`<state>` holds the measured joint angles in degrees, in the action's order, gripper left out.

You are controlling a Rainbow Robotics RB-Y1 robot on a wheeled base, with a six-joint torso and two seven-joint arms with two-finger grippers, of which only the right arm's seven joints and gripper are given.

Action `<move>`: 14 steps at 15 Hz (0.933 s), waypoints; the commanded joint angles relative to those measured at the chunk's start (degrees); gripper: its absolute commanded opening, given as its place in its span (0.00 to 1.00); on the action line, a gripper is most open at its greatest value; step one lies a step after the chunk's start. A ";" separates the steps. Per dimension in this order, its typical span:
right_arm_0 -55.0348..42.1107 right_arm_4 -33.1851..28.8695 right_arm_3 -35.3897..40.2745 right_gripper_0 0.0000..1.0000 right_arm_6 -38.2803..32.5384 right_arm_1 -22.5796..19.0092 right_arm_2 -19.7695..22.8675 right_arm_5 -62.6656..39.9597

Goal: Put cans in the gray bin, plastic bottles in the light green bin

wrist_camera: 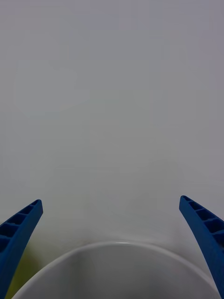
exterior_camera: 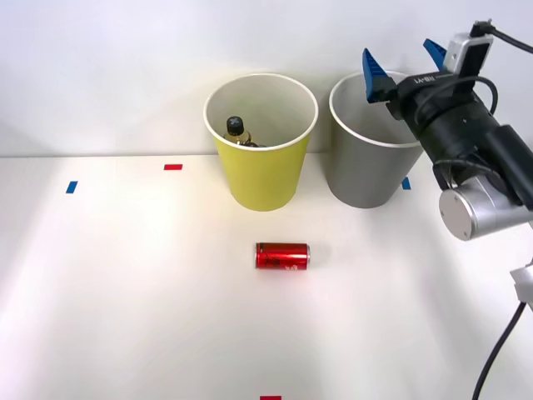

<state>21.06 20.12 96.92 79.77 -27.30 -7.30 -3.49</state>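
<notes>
Where the white bench [exterior_camera: 125, 317] meets its near edge, a small red tape mark [exterior_camera: 270, 397] sits about midway along. Farther in, near the middle of the bench, the red can [exterior_camera: 281, 256] lies on its side, silver ends to left and right, touching nothing. Beyond it, toward the far edge, the light green bin [exterior_camera: 260, 171] and the gray bin [exterior_camera: 365, 171] stand upright side by side, close but apart, the gray one nearer the right edge. Inside the light green bin the plastic bottle [exterior_camera: 237, 130] shows its black cap against the white wall. Above the gray bin's right rim hangs the right pincer [exterior_camera: 402, 60], its blue fingers [wrist_camera: 18, 233] spread wide and gripping nothing; the wrist view shows that bin's white rim [wrist_camera: 116, 245] between them.
</notes>
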 commanded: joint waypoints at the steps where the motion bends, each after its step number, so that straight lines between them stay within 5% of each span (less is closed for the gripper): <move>1: -6.82 0.62 6.71 1.00 -0.76 -1.18 -0.17 2.44; 5: -15.87 2.11 14.44 1.00 -2.78 -2.76 0.45 4.20; 14: -39.16 3.61 15.05 1.00 -4.71 -3.37 0.36 18.87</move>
<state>-16.15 23.78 111.99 75.15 -30.65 -6.89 14.84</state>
